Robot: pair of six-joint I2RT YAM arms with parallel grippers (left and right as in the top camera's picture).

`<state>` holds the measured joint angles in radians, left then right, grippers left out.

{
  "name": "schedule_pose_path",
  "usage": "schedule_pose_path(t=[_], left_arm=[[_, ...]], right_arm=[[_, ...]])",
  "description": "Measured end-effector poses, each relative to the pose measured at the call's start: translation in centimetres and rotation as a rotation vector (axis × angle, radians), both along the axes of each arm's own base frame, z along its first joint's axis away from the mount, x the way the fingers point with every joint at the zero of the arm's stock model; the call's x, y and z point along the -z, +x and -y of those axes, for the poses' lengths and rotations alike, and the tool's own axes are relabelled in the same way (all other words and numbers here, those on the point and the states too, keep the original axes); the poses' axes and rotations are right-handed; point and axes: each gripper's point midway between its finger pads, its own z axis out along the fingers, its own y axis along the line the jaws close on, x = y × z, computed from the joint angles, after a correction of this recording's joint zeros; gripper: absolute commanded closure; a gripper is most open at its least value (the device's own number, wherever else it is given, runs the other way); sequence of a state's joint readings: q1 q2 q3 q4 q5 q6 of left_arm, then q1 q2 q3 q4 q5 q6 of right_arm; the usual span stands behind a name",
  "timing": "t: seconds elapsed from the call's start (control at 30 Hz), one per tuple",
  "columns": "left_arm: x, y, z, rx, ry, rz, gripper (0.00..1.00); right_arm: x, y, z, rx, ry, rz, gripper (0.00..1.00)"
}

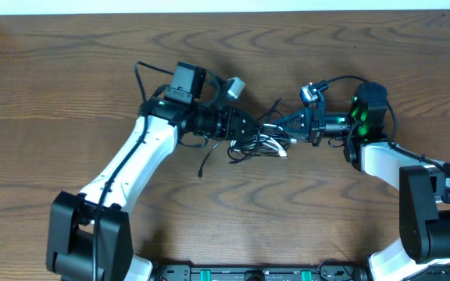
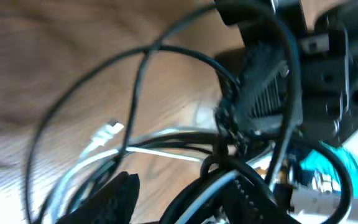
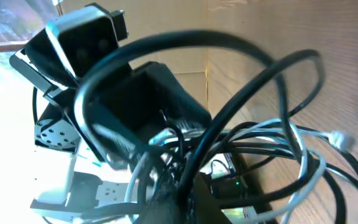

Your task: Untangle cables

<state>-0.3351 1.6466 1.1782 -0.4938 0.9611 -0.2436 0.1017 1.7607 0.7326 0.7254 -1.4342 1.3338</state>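
Note:
The cables (image 1: 260, 143) hang in a tangle above the wooden table between my two grippers, thin black loops with a white one (image 1: 278, 148) among them. My left gripper (image 1: 250, 134) is at the tangle's left side. In the left wrist view its fingers (image 2: 185, 180) stand apart, with a black and a white strand along the right finger and a white plug (image 2: 110, 129) ahead. My right gripper (image 1: 281, 125) is at the tangle's right side. In the right wrist view it (image 3: 194, 193) is shut on black cables (image 3: 260, 62), and a white plug (image 3: 340, 138) lies to the right.
A loose black strand (image 1: 205, 160) trails toward the front from the tangle. Thicker black leads run along both arms (image 1: 143, 74). The table's far edge (image 1: 225, 11) is at the top. The arm bases (image 1: 92, 234) stand at the front.

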Motion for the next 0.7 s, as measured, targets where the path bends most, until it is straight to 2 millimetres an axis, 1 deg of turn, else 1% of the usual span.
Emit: schedule_pose_path(t=[0.1,0.17,0.2,0.3,0.33,0.43,0.47,0.5,0.53,0.7], left_arm=[[-0.3,1.1,-1.3,-0.084,0.045,0.010,0.54],[-0.7,1.7,-2.1,-0.136,0.092,0.050,0.54],[-0.8,2.0,-2.4,-0.157,0.112,0.068,0.60],[-1.4,3.2,-4.2,-0.250,0.198,0.143,0.67],[-1.6,3.5,-4.9,-0.282,0.230,0.160,0.68],[-0.7,2.9,-5.7,-0.293,0.292,0.136,0.68],[-0.5,2.7,-5.8,-0.290,0.301,0.129,0.69],[-0.2,2.4,-5.9,-0.285,0.316,0.117,0.73],[0.1,2.0,-6.1,-0.281,0.331,0.102,0.75],[1.7,-0.8,-6.9,-0.242,0.405,-0.005,0.75]], right_arm=[[0.0,-0.1,0.0,-0.007,0.002,0.000,0.99],[-0.1,-0.2,-0.1,-0.014,0.003,0.000,0.99],[-0.1,-0.3,-0.2,-0.018,0.004,0.000,0.99],[-0.2,-1.1,-0.4,-0.059,0.014,-0.002,0.99],[-0.3,-1.3,-0.5,-0.070,0.017,-0.003,0.99],[-0.3,-1.4,-0.5,-0.077,0.019,0.001,0.99],[-0.3,-1.4,-0.5,-0.076,0.019,0.006,0.99],[-0.3,-1.4,-0.5,-0.077,0.019,0.011,0.99],[-0.3,-1.4,-0.5,-0.077,0.019,0.017,0.99],[-0.2,-1.4,-0.5,-0.077,0.018,0.054,0.99]])
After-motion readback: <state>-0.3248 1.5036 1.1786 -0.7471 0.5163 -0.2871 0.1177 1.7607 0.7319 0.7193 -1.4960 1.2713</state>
